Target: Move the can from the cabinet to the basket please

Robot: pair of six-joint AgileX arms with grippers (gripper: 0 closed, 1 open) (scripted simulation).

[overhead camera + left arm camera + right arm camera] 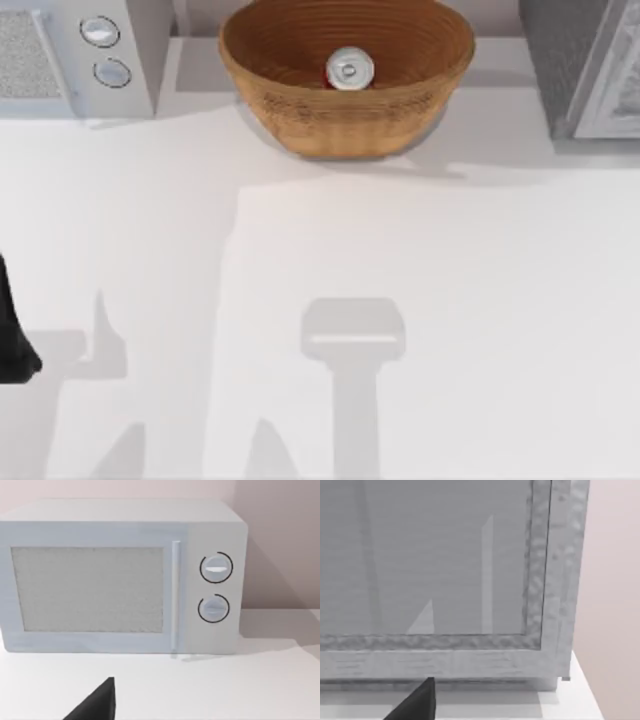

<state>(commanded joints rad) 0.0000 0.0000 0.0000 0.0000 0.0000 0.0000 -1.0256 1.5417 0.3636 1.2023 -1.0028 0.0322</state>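
Observation:
The can stands upright inside the basket, silver top up, with a little red showing below its rim. The golden-brown wicker basket sits at the back middle of the table. At the back right corner stands the grey speckled cabinet, and the right wrist view faces its pale framed door panel from close by. A dark part of my right gripper shows in front of that door. My left arm is at the table's left edge, and a dark part of my left gripper points toward the back left.
A white microwave with two round knobs stands at the back left, its door shut. The white tabletop stretches in front of the basket, crossed by the arms' shadows. A pale wall rises behind everything.

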